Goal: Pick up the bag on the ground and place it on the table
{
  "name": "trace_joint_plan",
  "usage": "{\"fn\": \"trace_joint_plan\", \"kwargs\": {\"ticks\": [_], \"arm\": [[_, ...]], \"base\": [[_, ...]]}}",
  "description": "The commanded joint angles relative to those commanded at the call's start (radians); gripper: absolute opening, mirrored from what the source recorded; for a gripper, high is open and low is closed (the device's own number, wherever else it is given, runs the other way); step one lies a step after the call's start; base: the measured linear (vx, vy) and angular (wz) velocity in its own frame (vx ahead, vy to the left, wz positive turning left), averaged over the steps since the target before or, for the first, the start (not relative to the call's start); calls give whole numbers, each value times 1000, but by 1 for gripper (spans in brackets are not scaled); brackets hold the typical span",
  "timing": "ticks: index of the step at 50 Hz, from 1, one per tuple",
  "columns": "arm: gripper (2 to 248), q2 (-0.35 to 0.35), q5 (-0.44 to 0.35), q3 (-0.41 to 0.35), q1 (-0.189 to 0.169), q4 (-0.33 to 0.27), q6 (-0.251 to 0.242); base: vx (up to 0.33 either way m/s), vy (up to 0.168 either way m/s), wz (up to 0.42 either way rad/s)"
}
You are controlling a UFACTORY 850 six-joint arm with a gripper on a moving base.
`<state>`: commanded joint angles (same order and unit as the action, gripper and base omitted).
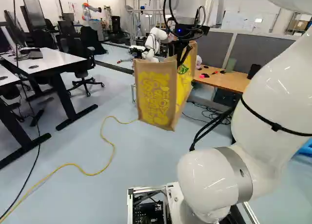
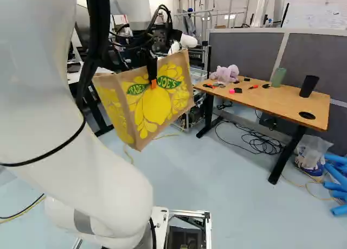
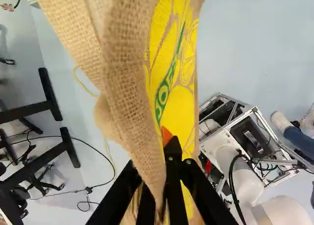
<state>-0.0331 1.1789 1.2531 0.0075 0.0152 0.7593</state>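
White and bulky, our one arm [image 1: 265, 116] fills the left base view from one o'clock to five. We count one wood-topped table [image 2: 255, 103], toward three o'clock in the right base view, with two grey panels [image 2: 238, 53] behind it. Two white desks [image 1: 46, 60] stand at ten o'clock in the left base view. Our one burlap bag [image 2: 157, 105], printed in yellow and green, hangs tilted above the floor, at nine o'clock from the table in the right base view. We see another robot [image 1: 155, 38] at twelve o'clock in the left base view. Our one gripper [image 2: 152, 78] has its two fingers clamped on the bag's cloth, one from each side. One yellow cable [image 1: 113, 146] curves toward seven o'clock in the left base view. On the table we count one lilac plush toy [image 2: 225, 74], one dark cup [image 2: 309, 86] and one green cup [image 2: 278, 77].
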Motion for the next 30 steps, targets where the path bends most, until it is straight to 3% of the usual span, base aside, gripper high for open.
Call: {"fn": "trace_joint_plan", "kwargs": {"ticks": [30], "arm": [[22, 20, 45, 46, -1, -3, 0]], "base": [[0, 0, 0]]}}
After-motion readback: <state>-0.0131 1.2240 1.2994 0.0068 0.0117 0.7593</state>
